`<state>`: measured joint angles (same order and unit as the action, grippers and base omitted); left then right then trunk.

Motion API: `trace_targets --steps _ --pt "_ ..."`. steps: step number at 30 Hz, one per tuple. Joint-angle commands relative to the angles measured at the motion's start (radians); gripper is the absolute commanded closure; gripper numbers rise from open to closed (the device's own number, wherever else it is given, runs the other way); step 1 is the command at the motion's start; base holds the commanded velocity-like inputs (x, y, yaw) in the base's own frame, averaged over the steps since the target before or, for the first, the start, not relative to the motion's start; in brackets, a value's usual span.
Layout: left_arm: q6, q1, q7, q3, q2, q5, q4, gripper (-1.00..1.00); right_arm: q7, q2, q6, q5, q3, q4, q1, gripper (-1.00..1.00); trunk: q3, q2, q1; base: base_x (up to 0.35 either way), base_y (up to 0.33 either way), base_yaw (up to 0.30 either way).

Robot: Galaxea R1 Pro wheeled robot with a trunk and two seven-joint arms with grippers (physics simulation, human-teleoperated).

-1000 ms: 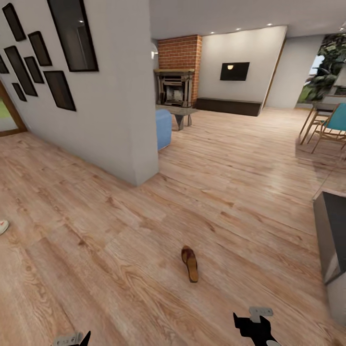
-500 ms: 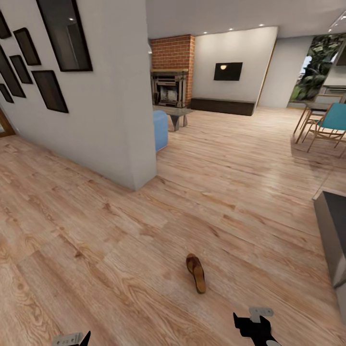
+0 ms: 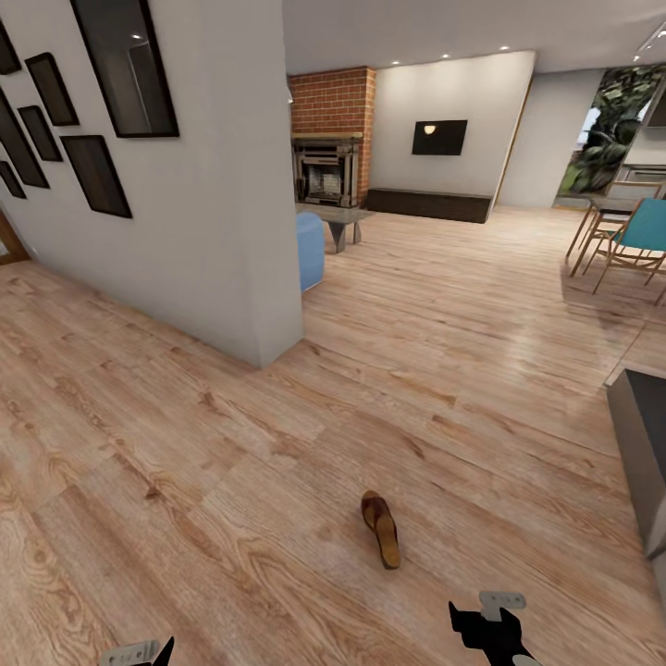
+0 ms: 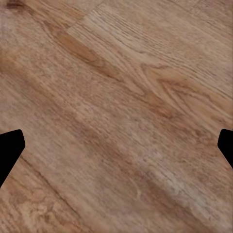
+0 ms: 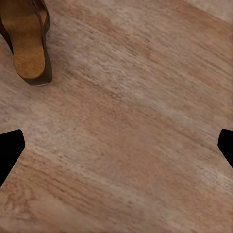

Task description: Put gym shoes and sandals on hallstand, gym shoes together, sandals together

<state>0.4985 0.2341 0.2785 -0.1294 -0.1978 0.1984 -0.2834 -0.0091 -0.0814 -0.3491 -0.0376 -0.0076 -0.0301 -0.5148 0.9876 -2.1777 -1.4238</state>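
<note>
A home, open-plan: wood-plank floor (image 3: 444, 305) runs from a corridor into a living room with a brick fireplace (image 3: 333, 139) and wall-mounted television (image 3: 438, 137) at upper centre, dark picture frames (image 3: 92, 166) upper left, dining chairs (image 3: 638, 245) and table at the right edge

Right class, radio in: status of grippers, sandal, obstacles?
Left gripper and right gripper open, empty. One sandal flat on corridor floor, ahead of right gripper. Path looks unobstructed.
</note>
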Motion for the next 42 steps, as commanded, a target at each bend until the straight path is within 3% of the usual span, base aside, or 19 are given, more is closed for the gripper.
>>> trace_targets --steps 1,31,42 --pt "0.000 0.001 0.010 -0.003 0.000 0.009 0.001 -1.00 0.000 0.000 -0.004 -0.004 0.000 0.001 -0.001 -1.00 0.001 0.000 0.000 0.033 0.001 0.000" --pt "0.000 0.001 0.010 -0.003 0.001 0.009 0.001 -1.00 -0.001 0.000 -0.003 -0.003 0.001 0.001 -0.001 -1.00 0.001 0.000 0.000 0.263 -0.014 -0.039" --pt "-0.002 0.002 0.007 -0.001 0.001 0.009 -0.013 -1.00 -0.003 0.001 -0.004 -0.001 0.003 0.001 -0.001 -1.00 0.006 0.000 0.000 0.082 -0.037 0.086"
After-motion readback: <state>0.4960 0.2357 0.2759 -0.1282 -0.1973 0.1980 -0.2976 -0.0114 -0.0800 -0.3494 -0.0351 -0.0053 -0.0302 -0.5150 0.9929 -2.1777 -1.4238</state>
